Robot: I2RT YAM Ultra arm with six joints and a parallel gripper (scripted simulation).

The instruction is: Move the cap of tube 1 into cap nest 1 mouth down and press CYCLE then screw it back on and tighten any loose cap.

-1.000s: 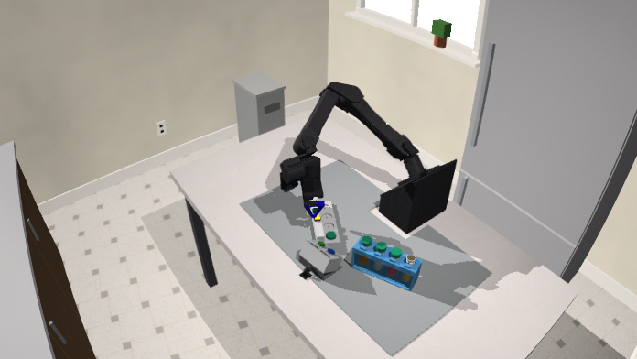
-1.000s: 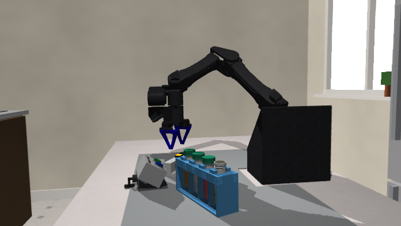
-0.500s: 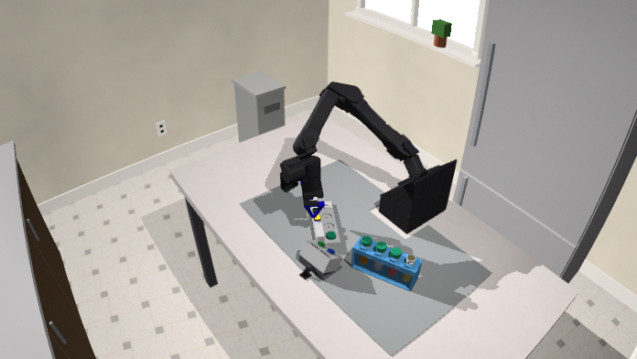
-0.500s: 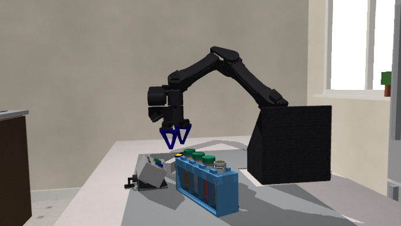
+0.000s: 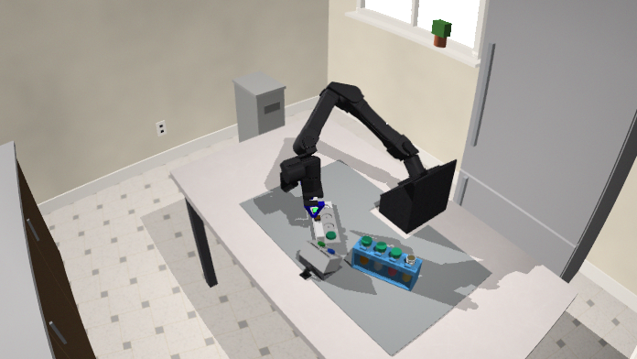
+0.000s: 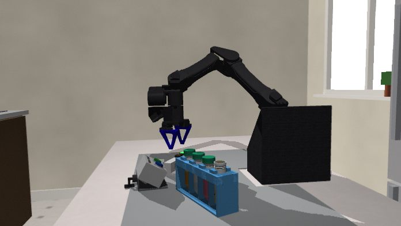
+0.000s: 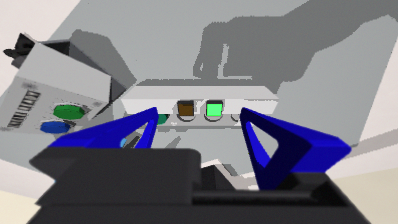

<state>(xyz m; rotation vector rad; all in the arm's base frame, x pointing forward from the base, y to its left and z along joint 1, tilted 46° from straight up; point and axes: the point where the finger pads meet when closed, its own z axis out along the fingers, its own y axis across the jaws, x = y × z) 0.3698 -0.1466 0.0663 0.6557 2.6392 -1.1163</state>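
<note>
Landmark: cap tray (image 5: 326,223).
Gripper (image 6: 176,142): spread wide, nothing held, hung above the tray's far end.
Cap (image 5: 330,235): seated in a tray nest.
Tube 1 (image 6: 220,166): uncapped.
Green lamp (image 7: 214,109): lit.
Remaining: recapping, READY key (image 7: 67,110).

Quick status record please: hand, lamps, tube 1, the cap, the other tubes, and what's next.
hand: the hand is open, empty, hovering above the cap tray
green lamp: lit
amber lamp: dark
tube 1: open, no cap
removed cap: green, lying in the tray's nest nearest the keys
other three tubes: green caps on
keys: green READY and blue CYCLE
next, likely: pick up the cap and screw it back onto tube 1
</note>
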